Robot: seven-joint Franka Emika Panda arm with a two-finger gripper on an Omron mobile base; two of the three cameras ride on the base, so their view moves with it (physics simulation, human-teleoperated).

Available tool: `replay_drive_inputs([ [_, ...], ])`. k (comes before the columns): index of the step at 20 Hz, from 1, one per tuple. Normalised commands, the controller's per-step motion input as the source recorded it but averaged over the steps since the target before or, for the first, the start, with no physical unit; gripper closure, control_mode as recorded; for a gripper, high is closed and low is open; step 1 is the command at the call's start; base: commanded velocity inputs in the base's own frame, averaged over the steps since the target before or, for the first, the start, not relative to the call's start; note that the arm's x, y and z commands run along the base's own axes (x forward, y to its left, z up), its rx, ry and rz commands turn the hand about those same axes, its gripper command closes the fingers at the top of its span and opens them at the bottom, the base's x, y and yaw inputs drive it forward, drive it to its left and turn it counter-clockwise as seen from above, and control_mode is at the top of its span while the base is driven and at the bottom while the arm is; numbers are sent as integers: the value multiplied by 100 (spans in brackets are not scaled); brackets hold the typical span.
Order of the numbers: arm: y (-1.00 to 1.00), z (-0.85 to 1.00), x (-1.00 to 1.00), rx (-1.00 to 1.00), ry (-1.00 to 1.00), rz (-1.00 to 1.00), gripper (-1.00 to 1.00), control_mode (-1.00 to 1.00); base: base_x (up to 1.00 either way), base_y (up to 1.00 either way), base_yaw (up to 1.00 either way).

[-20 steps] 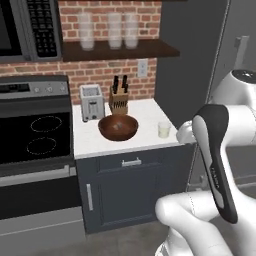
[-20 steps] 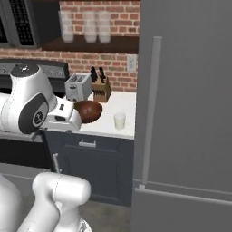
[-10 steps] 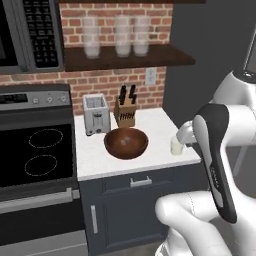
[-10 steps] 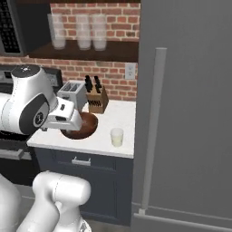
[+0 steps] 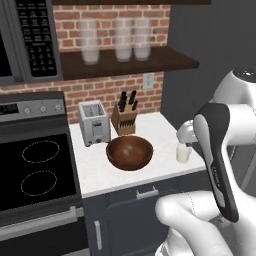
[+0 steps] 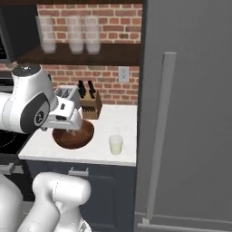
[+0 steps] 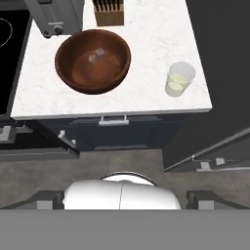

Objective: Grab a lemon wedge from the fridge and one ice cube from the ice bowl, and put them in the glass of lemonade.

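Before me a glossy dark wooden ice bowl, clear glass of lemonade, smooth white marbled worktop, brushed metal toaster, rough brick wall, matt grey fridge.

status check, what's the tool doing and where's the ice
Tool open, empty, short of the counter. Ice cube in bowl; glass to its right. Fridge shut.

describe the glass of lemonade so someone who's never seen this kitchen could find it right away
Start at the white counter between the black stove and the tall dark grey fridge. Near its front corner on the fridge side, right of the wooden bowl, stands the glass of lemonade. It is short, clear, and holds pale yellow liquid, unlike the taller frosted jars on the shelf.
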Motion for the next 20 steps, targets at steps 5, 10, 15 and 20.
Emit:
replay_drive_inputs([
  [5,0,0,0,0,0,0,-100,100,55,21,-15],
  [10,0,0,0,0,0,0,-100,100,41,12,-8],
  [15,0,0,0,0,0,0,-100,100,7,28,-7],
  [20,0,0,0,0,0,0,-100,100,11,37,-6],
])
